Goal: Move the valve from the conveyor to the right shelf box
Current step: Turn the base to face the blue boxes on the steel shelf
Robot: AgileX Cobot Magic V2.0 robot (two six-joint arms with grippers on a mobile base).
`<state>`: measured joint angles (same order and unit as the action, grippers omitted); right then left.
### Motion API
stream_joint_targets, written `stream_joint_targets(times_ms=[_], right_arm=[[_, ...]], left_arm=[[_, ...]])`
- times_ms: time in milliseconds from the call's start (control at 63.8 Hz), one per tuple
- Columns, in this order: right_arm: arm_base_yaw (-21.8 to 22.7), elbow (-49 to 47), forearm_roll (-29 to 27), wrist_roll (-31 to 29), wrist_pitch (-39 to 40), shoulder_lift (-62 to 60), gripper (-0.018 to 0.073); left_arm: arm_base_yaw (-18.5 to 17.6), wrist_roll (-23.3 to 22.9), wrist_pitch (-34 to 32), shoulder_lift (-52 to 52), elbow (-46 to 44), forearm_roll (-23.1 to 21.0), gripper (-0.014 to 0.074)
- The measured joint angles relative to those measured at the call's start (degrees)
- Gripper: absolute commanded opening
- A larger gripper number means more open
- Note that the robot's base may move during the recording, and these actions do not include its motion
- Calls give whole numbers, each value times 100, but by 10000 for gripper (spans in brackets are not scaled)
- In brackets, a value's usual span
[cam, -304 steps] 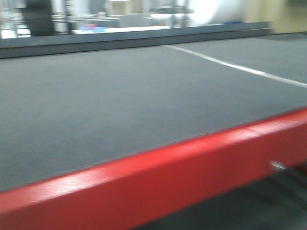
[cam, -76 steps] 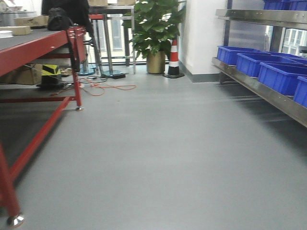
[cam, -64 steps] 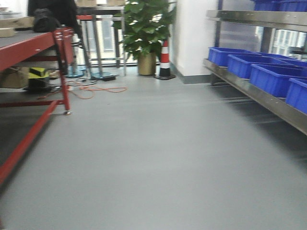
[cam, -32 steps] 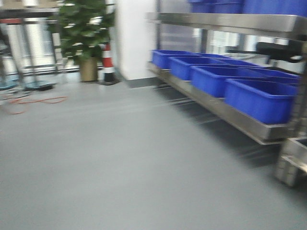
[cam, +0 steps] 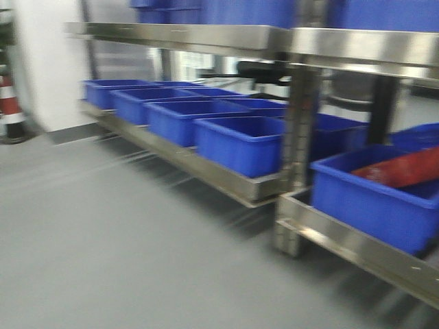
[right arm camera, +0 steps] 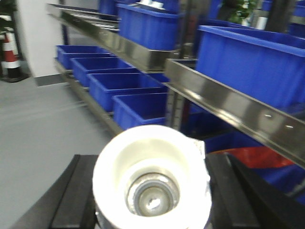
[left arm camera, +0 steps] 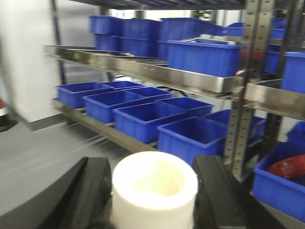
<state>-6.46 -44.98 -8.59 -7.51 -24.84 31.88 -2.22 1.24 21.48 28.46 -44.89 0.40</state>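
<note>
In the left wrist view my left gripper (left arm camera: 153,193) is shut on a valve (left arm camera: 155,183), whose white cap faces the camera between the black fingers (left arm camera: 93,191). My right gripper (right arm camera: 152,191) is likewise shut on a second valve (right arm camera: 151,176), with a white cap and a silver metal core in its bore. The right shelf (cam: 233,184) stands ahead, a stainless-steel rack carrying a row of blue boxes (cam: 240,140). Both wrist views face the shelf (left arm camera: 143,71) (right arm camera: 228,102). The conveyor is out of view.
A steel upright (cam: 295,157) splits the rack into two bays. The nearest right-hand blue box (cam: 370,199) holds something red (cam: 405,168). An orange and white cone (cam: 8,110) stands by the white wall at far left. Grey floor (cam: 103,240) lies before the shelf.
The front view has swung right, from the conveyor belt past the floor, plant and cone to the shelf with blue boxes, which is now further left in view.
</note>
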Motion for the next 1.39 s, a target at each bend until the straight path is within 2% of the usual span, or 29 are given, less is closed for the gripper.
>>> stream_joint_targets(times_ms=[1395], right_arm=[[0, 0, 0, 0, 0, 0, -153]], left_arm=[[0, 0, 0, 0, 0, 0, -111]])
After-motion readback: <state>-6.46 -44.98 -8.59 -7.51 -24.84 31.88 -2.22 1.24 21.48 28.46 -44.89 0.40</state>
